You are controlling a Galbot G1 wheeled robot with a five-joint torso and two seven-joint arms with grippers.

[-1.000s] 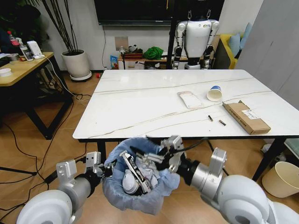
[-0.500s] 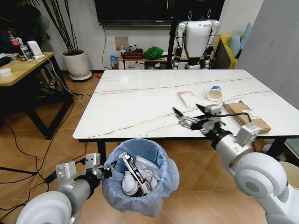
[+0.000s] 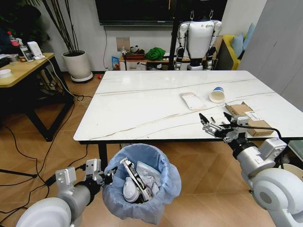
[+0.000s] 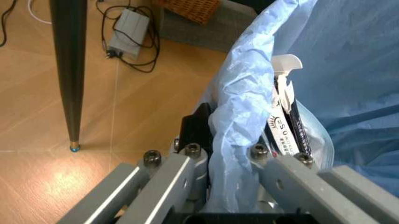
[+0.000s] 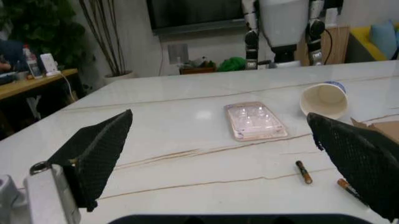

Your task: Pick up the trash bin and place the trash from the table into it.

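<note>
A white marble-look table with thin dark veins fills the middle of the head view. Below its near edge, a small round trash bin lined with a crinkly light blue bag sits off the floor, held by the left gripper. In the left wrist view that gripper's two fingers are closed on the bin's rim, with blue bag plastic bunched between them. Crumpled white paper and a dark-edged flat packet lie inside the bin.

The right gripper hangs over the table's near right edge with its jaws spread wide and nothing between them. In the right wrist view its dark mesh-covered fingers frame the tabletop.

Trash lies on the table's right half: a flat pinkish plastic tray, a white blue-rimmed paper cup tipped on its side, a flat brown cardboard box, and two small dark cylinders, possibly batteries, just ahead of the open gripper.
</note>
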